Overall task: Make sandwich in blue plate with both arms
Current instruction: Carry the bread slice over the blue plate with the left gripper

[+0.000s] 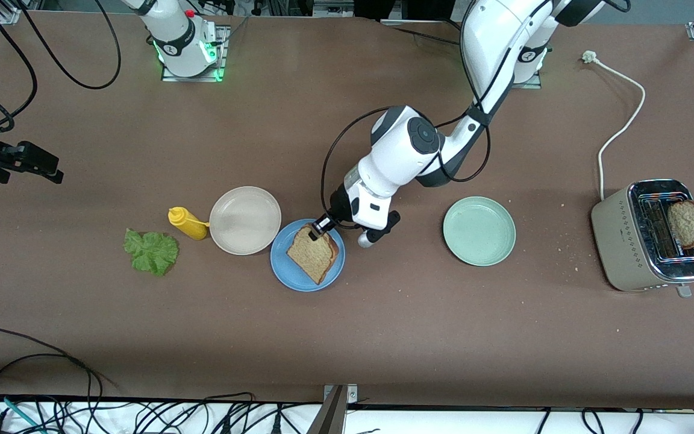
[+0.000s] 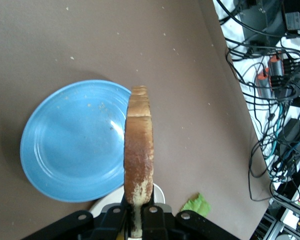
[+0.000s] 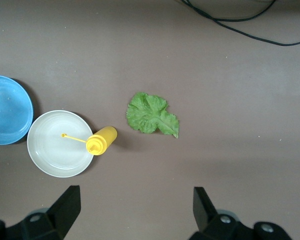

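A brown bread slice hangs over the blue plate, with my left gripper shut on its edge. In the left wrist view the bread slice shows edge-on between the fingers of my left gripper, and the blue plate below it is bare. The green lettuce leaf lies flat on the table toward the right arm's end. My right gripper waits high over that end, open and holding nothing. From my right gripper I see the lettuce leaf below.
A yellow squeeze bottle lies beside a beige plate, which touches the blue plate. A mint-green plate sits toward the left arm's end. Beyond it stands a toaster with another bread slice in its slot.
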